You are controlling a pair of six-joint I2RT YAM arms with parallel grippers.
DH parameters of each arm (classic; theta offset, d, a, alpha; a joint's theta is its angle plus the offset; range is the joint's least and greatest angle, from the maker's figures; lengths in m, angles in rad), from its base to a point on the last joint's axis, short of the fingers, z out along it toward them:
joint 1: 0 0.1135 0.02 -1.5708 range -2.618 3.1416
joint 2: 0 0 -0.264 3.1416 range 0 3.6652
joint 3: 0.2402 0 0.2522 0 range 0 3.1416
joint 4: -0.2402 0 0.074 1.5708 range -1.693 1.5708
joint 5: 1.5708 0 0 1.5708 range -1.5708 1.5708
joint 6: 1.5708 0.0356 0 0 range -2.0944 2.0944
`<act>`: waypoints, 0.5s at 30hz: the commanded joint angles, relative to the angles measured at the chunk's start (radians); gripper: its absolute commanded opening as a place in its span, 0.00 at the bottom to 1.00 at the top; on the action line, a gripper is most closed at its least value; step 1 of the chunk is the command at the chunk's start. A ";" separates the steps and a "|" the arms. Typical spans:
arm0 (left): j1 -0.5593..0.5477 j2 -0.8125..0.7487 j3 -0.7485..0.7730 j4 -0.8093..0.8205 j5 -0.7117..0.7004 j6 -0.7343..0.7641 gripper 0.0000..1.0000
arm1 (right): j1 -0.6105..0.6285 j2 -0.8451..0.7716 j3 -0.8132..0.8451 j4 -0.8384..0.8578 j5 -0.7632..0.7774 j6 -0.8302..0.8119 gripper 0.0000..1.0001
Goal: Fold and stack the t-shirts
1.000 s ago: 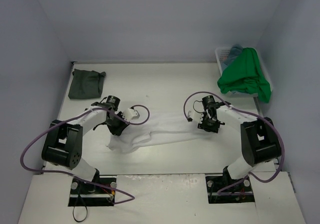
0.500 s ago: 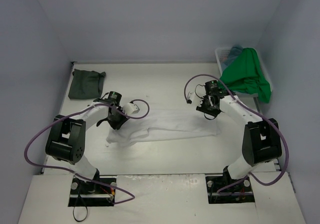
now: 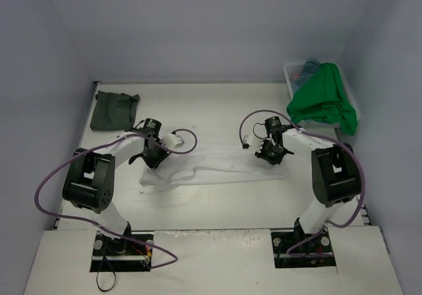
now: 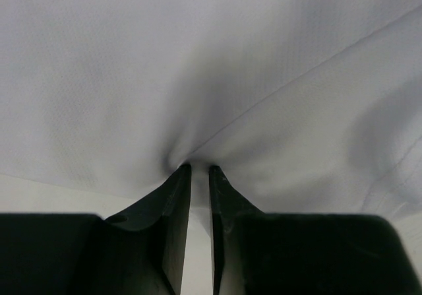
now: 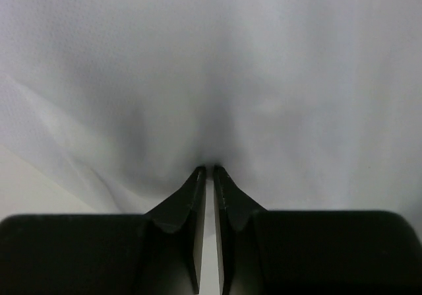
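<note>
The white t-shirt (image 3: 221,166) lies stretched sideways across the middle of the table. My left gripper (image 3: 153,156) is shut on its left end; in the left wrist view the cloth (image 4: 198,77) puckers into the narrow gap at the tips of the gripper (image 4: 199,169). My right gripper (image 3: 270,152) is shut on its right end, and in the right wrist view the cloth (image 5: 211,64) bunches at the gripper's tips (image 5: 209,170). A folded dark grey-green t-shirt (image 3: 113,109) rests at the back left. A bright green t-shirt (image 3: 323,100) hangs over the basket, with a teal-blue t-shirt (image 3: 310,66) inside.
The white lattice basket (image 3: 291,76) stands at the back right against the wall. Purple cables (image 3: 49,183) loop from both arms. Grey walls enclose the table on three sides.
My right gripper swung back over the shirt's right end, came down and closed on it. My left gripper drew the left end a little toward the back.
</note>
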 commanded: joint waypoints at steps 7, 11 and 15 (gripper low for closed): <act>0.008 0.212 0.268 -0.049 -0.019 -0.160 0.11 | 0.046 -0.015 -0.070 -0.010 -0.005 0.015 0.04; 0.010 0.353 0.461 -0.130 0.007 -0.259 0.09 | 0.082 -0.066 -0.097 -0.023 0.007 0.023 0.04; 0.010 0.457 0.670 -0.187 -0.039 -0.292 0.08 | 0.156 -0.106 -0.139 -0.032 0.036 0.043 0.04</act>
